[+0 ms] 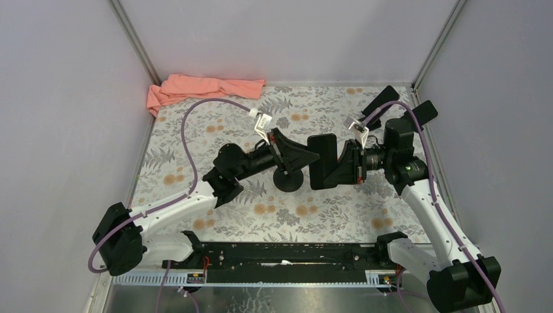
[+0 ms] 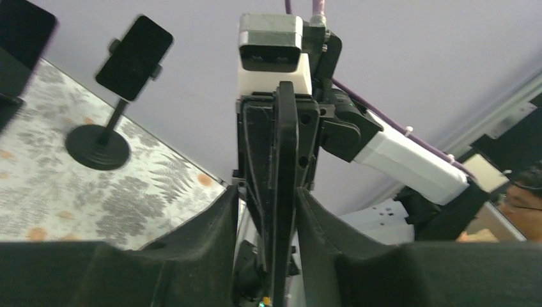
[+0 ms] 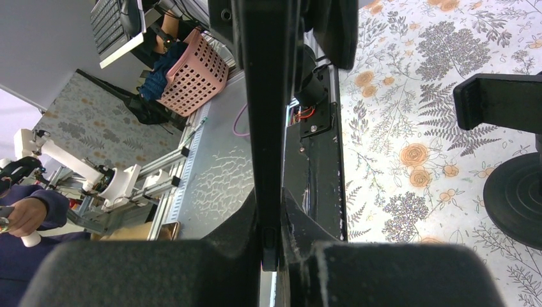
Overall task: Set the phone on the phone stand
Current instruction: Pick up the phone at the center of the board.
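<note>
Two arms meet over the middle of the bench (image 1: 195, 130), which carries a floral-patterned cover.

Right gripper (image 1: 340, 163): pressed together on the phone (image 1: 323, 161). The right wrist view shows the phone (image 3: 265, 128) edge-on, pinched at its lower end between the two padded fingers (image 3: 383, 275). The phone is held clear of the bench surface, standing on its edge.

Left gripper (image 1: 306, 156): it faces the right gripper from the opposite side, close up to the phone. In the left wrist view its fingers (image 2: 204, 236) stand apart, one on either side of the phone's thin edge (image 2: 286, 166). I cannot tell whether they bear on the phone or merely straddle it.

Phone stand (image 1: 287, 180): its round black base sits on the bench just below the left gripper and just left of the phone. In the right wrist view the base (image 3: 514, 198) and the cradle (image 3: 498, 102) above it appear beside the phone, apart from it. The cradle holds nothing.

Other items: a second stand (image 2: 96, 148) with a dark device clamped on top stands further off on the bench. A pink cloth (image 1: 205, 88) lies crumpled at the far left corner.
</note>
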{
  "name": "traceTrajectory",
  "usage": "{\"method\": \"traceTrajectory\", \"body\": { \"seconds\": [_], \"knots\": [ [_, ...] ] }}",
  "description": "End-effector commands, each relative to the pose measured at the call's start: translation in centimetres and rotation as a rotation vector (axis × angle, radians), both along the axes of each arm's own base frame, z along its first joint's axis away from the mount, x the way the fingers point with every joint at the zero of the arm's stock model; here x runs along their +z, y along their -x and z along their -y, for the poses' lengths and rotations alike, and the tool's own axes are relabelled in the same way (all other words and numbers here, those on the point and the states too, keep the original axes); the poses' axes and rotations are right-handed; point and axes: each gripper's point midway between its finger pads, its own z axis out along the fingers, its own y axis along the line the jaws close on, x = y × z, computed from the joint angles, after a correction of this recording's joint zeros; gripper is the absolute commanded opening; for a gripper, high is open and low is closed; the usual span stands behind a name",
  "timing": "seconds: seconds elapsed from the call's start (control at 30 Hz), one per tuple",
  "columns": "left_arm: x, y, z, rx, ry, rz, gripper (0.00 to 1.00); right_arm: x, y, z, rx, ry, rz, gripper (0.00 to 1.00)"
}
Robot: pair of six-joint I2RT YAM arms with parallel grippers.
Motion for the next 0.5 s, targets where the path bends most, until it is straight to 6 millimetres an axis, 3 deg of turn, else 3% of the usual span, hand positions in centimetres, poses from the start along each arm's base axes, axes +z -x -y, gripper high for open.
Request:
{"method": "traceTrajectory", "body": {
  "seconds": [0.0,0.2,0.23,0.33,0.37,0.4,0.47],
  "knots": [
    [1.0,1.2,1.0,-0.107,-0.002,0.040,0.36,0.8,0.5,0.0,0.041,-0.030,0.076,0.01],
    [1.1,1.1,1.2,-0.115,0.007,0.056,0.00,0.8,0.5,0.0,0.037,-0.028,0.076,0.02],
    [1.2,1.0,1.1,-0.110,0.012,0.058,0.00,0.7,0.5,0.0,0.034,-0.027,0.075,0.04],
    [1.5,0.9,0.7,-0.081,0.046,0.073,0.00,0.5,0.3,0.0,0.013,-0.016,0.082,0.34],
    [1.6,0.8,0.4,-0.068,0.064,0.078,0.00,0.4,0.2,0.0,0.001,-0.009,0.083,0.54],
    [1.7,0.8,0.2,-0.060,0.080,0.083,0.00,0.3,0.1,0.0,-0.009,-0.002,0.088,0.65],
    [2.1,0.8,-0.3,-0.039,0.118,0.099,0.00,0.3,-0.1,0.0,-0.019,0.006,0.094,0.77]
  ]
}}
